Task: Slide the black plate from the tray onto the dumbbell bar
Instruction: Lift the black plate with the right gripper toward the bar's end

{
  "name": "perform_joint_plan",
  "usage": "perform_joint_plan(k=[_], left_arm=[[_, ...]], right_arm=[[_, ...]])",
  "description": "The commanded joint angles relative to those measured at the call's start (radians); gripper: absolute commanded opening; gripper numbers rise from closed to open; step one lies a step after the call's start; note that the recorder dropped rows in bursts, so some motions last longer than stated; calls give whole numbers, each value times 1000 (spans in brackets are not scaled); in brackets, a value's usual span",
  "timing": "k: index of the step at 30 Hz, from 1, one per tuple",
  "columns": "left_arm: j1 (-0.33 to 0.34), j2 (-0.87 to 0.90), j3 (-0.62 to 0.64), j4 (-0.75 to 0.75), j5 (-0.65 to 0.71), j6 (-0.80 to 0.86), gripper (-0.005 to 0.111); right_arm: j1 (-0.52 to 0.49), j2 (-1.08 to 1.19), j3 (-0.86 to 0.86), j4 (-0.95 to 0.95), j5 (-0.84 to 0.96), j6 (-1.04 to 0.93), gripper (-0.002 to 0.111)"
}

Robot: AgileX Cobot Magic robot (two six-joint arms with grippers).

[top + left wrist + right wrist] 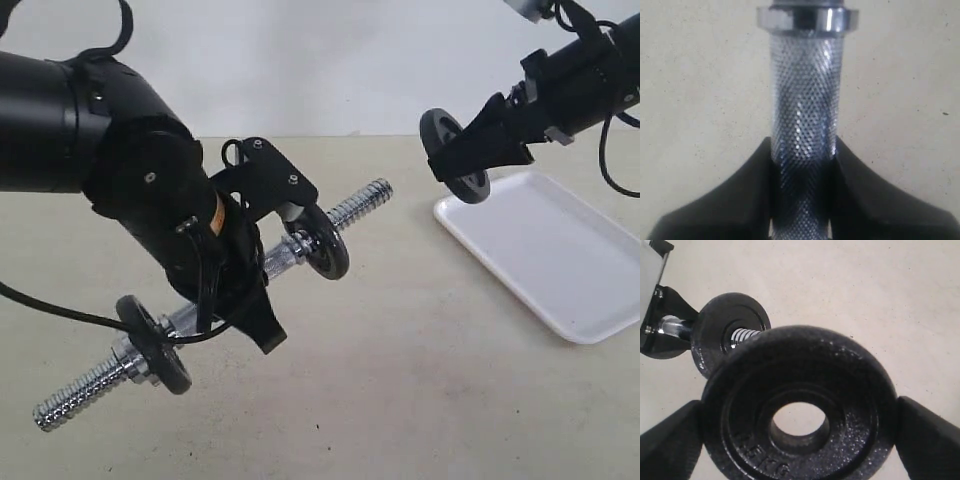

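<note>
We clamp the dumbbell bar (362,204) in the left gripper (802,200), free end toward 2 o'clock, to meet the black plate (840,370) clamped in the right gripper (800,440).

Robot lab: bare beige tabletop (420,390), white wall (300,60)

Quick headcount from the bench
There were three round black cast-iron weight discs (438,128), one chrome steel dumbbell bar (360,203), one flat white plastic tray (560,260) and two black robot arms (100,130).
</note>
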Motion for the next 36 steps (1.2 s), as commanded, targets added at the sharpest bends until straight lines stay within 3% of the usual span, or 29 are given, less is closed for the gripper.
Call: perform_joint_plan(k=[1, 10, 18, 30, 36], left_arm=[[1, -84, 30, 62, -116, -11, 4], [1, -88, 193, 159, -359, -12, 4], [3, -88, 207, 202, -524, -12, 4], [5, -88, 207, 249, -551, -12, 4], [56, -91, 207, 263, -562, -12, 4]], right_arm=[[-1, -23, -5, 71, 14, -75, 0], [4, -21, -5, 73, 14, -149, 0], [20, -19, 51, 166, 14, -356, 0], [20, -19, 106, 214, 14, -457, 0], [20, -19, 138, 228, 14, -482, 0]])
